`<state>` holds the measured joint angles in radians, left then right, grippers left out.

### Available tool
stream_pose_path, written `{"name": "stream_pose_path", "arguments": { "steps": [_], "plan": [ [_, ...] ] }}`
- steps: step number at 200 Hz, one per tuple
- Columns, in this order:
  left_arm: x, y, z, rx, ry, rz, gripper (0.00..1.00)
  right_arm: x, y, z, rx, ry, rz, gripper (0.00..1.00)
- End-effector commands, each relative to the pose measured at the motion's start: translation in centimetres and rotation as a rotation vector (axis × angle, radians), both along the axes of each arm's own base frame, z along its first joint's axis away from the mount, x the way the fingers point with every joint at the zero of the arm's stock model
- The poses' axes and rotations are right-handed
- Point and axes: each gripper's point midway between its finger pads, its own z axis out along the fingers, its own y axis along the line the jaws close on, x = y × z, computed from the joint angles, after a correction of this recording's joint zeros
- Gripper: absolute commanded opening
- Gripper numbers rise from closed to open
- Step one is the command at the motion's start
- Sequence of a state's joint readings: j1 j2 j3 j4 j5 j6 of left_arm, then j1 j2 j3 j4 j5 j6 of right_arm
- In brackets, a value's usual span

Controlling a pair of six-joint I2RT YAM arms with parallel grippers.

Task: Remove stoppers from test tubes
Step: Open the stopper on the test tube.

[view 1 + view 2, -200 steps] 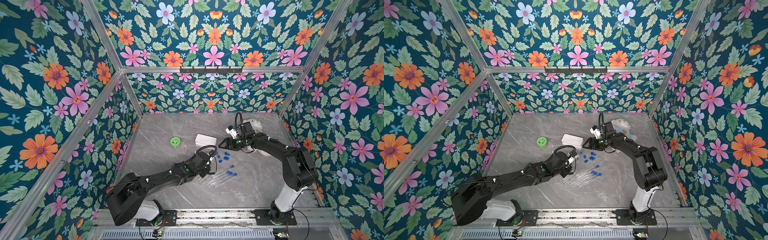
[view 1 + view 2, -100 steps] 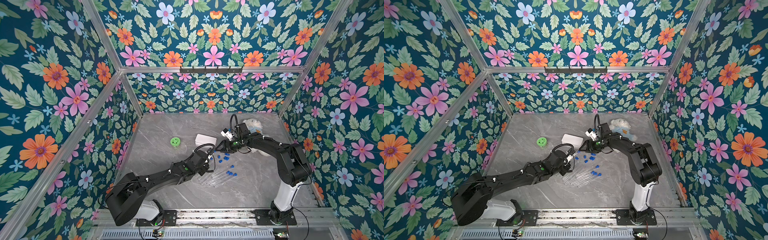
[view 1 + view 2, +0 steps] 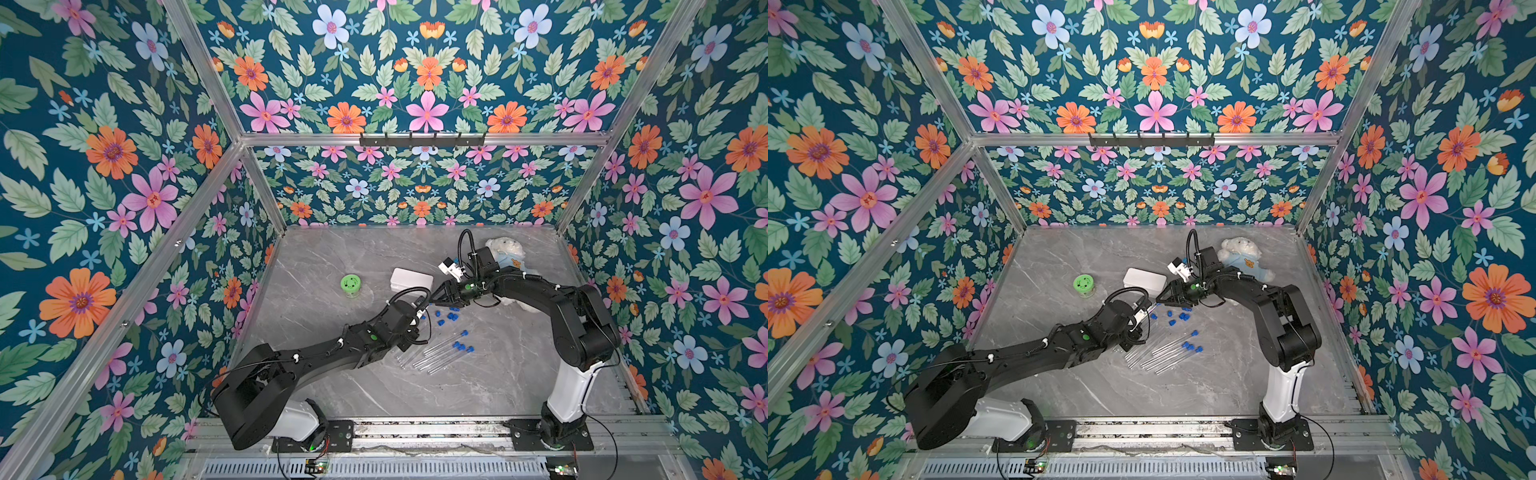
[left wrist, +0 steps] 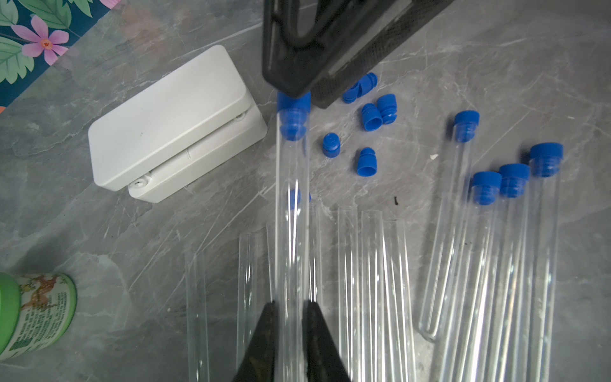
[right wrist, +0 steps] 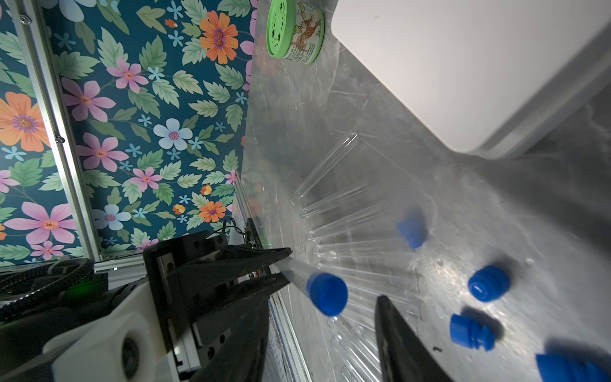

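Observation:
My left gripper (image 4: 289, 302) is shut on a clear test tube (image 4: 292, 215) and holds it off the table. A blue stopper (image 5: 327, 294) plugs the tube's far end. My right gripper (image 5: 324, 299) is open, with its fingers on either side of that stopper and apart from it. In both top views the two grippers meet just in front of the white box, left (image 3: 419, 313) and right (image 3: 434, 300). Several loose stoppers (image 4: 370, 119) lie on the table. Several stoppered tubes (image 4: 515, 231) and open tubes (image 4: 370, 281) lie side by side.
A white box (image 3: 410, 280) sits just behind the grippers. A jar with a green lid (image 3: 351, 284) stands to its left. A plush bear (image 3: 507, 253) lies at the back right, behind the right arm. Floral walls close in the grey marble table (image 3: 332, 257).
My right gripper has moved left to the stoppered end of the held tube, and its jaws have narrowed. The left arm has held still with the tube.

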<state>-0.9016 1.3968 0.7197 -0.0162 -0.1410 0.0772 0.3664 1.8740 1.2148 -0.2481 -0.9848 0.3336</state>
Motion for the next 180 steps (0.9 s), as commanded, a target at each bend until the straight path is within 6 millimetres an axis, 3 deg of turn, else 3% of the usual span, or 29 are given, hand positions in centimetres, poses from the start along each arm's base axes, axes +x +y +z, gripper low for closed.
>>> {"name": "stream_pose_path", "arguments": {
  "steps": [1,180],
  "plan": [
    [0.22,-0.56,0.81,-0.032,-0.019,-0.007,0.02,-0.04,0.42,0.52,0.035,-0.009,0.018,0.52],
    [-0.18,-0.98,0.65,-0.045,-0.011,-0.032,0.02,-0.12,0.63,0.72,0.056,-0.003,0.024,0.27]
  ]
}}
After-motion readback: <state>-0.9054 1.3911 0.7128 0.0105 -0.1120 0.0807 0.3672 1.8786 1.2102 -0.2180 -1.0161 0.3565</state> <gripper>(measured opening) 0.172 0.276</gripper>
